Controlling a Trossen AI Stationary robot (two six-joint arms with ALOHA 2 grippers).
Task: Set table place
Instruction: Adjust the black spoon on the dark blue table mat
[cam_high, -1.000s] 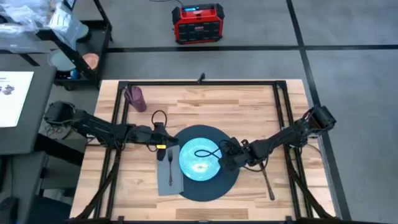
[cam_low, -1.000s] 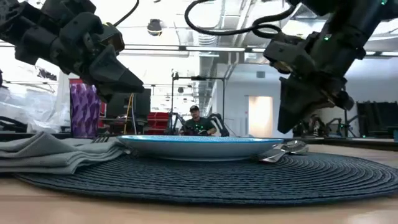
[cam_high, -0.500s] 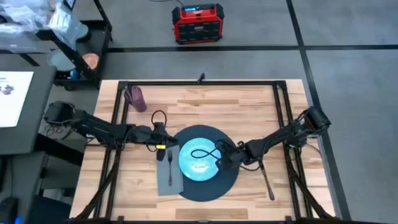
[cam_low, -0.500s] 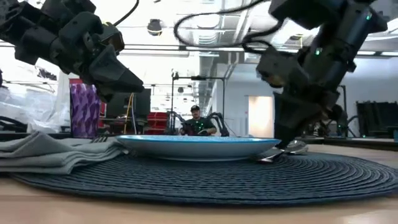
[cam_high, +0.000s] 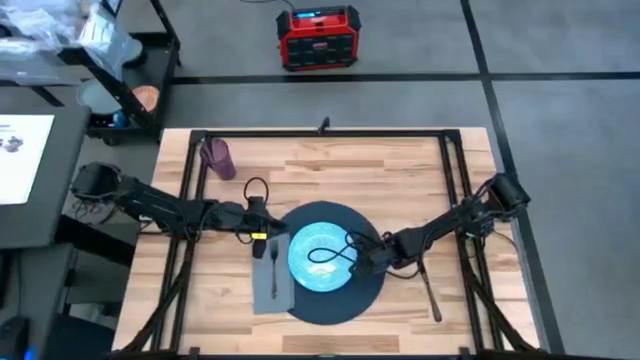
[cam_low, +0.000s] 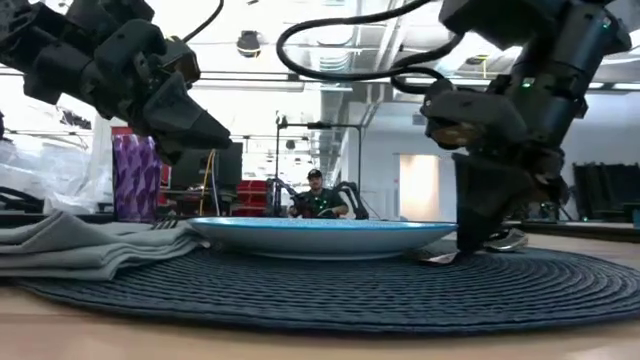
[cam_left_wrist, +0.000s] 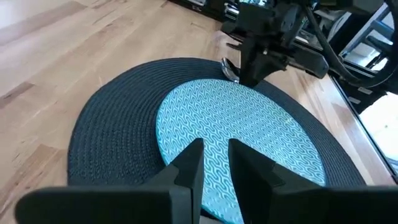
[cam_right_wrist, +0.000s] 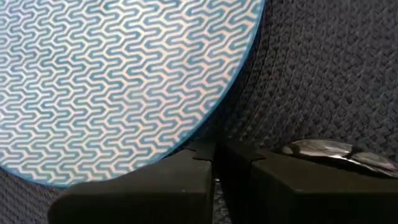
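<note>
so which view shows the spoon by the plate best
The right wrist view: the spoon bowl lies on the mat beside the right gripper. The low view shows a sliver, the left wrist view a glint; the high view shows only the handle.

Table (cam_high: 380, 165) pale wood planks; place (cam_low: 400, 285) matt woven cord; plate (cam_right_wrist: 112, 74) glossy glazed; napkin (cam_low: 70, 250) soft cloth.

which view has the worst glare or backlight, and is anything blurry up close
Low view: bright ceiling lights and pale walls backlight both arms into dark shapes above the plate. Right wrist view: the plate's pattern is sharp, while the shiny spoon beside the dark fingers looks soft, with a glint.
</note>
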